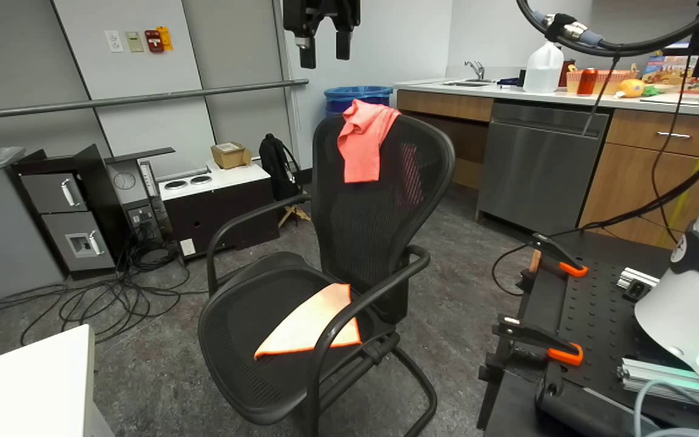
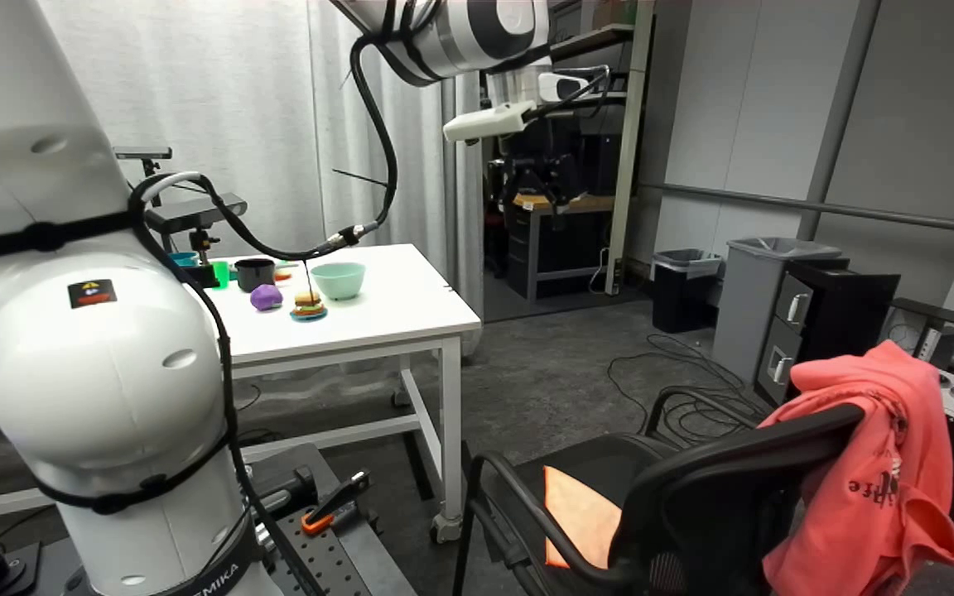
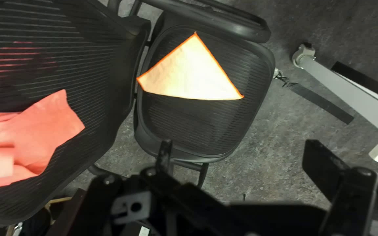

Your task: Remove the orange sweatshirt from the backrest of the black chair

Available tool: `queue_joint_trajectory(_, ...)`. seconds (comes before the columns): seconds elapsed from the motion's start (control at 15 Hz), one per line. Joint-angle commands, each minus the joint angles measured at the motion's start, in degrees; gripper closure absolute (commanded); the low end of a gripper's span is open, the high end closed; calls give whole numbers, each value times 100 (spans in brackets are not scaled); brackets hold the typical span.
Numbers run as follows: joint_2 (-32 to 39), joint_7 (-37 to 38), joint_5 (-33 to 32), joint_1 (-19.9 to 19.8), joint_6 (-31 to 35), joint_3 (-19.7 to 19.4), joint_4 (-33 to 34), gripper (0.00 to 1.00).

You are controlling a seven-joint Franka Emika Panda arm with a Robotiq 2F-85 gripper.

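The creased coral-orange sweatshirt, dark-lettered, drapes over the backrest of the black chair, right of centre in an exterior view. Its long axis hangs vertical, pointing floorward. The hand is spread wide.

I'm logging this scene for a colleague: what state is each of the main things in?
Black chair: upright
Orange sweatshirt: draped over the backrest, not yet removed
Orange-edged cloth: lying on the seat
Hand: open, holding nothing
Dishwasher: closed
Counter drawer: shut
Plastic jug: upright
Red can: upright
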Motion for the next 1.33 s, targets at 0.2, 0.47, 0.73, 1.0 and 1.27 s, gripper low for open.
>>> queue_joint_trajectory(0.2, 121, 373, -1317, -400, 249, -166, 163, 0)
queue_joint_trajectory(0.47, 229, 239, -2018, -674, 250, -413, 414, 0)
queue_joint_trajectory(0.73, 373, 370, -2689, -820, 223, -546, 594, 0)
queue_joint_trajectory(1.0, 317, 343, -2715, -771, 173, -615, 499, 0)
queue_joint_trajectory(1.27, 375, 405, -2787, -769, 173, -624, 554, 0)
